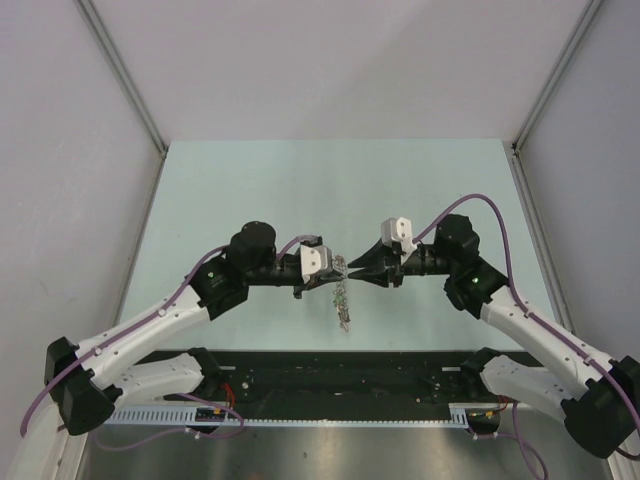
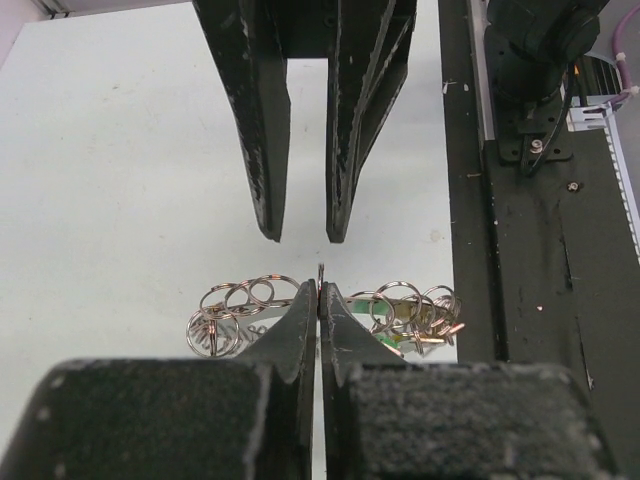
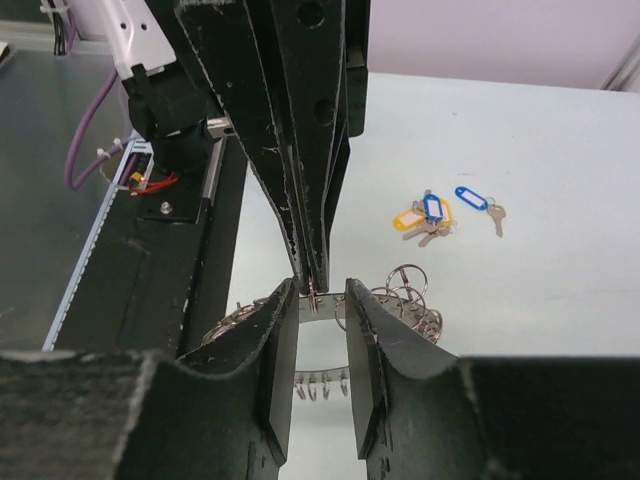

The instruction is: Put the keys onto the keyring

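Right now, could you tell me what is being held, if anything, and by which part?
The left gripper, jaws shut, pinches the silver metal keyring by a thin wire edge at its top; the right gripper is open.

The two arms meet tip to tip over the middle of the surface (image 1: 250, 190), the left gripper (image 2: 318, 295) reaching in from the left and the right gripper (image 3: 318, 300) from the right. The left jaws are pressed together on a thin loop of the keyring (image 2: 225, 320), which spreads out to both sides beneath them. The right jaws stand apart on either side of that tip. The keys (image 3: 430, 212) lie on the surface beyond the keyring, apart from it, on the side away from the base rail (image 1: 330, 375).
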Controlling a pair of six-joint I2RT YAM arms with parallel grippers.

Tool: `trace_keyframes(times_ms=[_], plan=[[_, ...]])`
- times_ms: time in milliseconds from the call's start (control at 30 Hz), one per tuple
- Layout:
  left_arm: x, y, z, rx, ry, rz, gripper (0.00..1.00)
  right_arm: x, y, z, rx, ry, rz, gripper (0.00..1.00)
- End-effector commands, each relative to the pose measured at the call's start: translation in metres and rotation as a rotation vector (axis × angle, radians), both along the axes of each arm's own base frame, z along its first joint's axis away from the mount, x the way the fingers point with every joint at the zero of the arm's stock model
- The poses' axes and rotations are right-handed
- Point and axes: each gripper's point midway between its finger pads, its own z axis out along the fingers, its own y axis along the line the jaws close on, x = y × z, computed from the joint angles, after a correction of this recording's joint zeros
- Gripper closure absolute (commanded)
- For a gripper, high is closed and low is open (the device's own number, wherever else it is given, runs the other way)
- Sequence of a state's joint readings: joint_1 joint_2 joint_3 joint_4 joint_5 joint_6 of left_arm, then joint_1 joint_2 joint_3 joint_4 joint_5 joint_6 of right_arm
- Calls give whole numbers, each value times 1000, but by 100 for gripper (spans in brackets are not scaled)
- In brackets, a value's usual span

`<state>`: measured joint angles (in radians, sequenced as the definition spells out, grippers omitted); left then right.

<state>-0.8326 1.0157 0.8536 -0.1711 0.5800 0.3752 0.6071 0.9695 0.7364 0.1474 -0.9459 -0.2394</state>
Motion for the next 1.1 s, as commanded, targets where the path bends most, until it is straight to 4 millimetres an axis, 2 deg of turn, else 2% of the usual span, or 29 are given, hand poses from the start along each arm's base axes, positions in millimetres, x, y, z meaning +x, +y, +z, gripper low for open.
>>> trace_keyframes(times_ms=[0,167,400,433,1067], plan=[[1,-4,34,-76,-68,-27,100,0,6,8,-21,-71,19,74],[1,-2,36,-81,-64,-26,100,0,8,-3,-58,-60,32,75],[0,-1,37,-81,-61,-28,100,4,14,-7,-79,-66,31,75],[-1,-1,37,-81,-60,-30,100,3,12,-14,-100,-42,29,75],[-6,-4,35,-75,-33,-67,100,2,17,-13,-95,-48,40,78]])
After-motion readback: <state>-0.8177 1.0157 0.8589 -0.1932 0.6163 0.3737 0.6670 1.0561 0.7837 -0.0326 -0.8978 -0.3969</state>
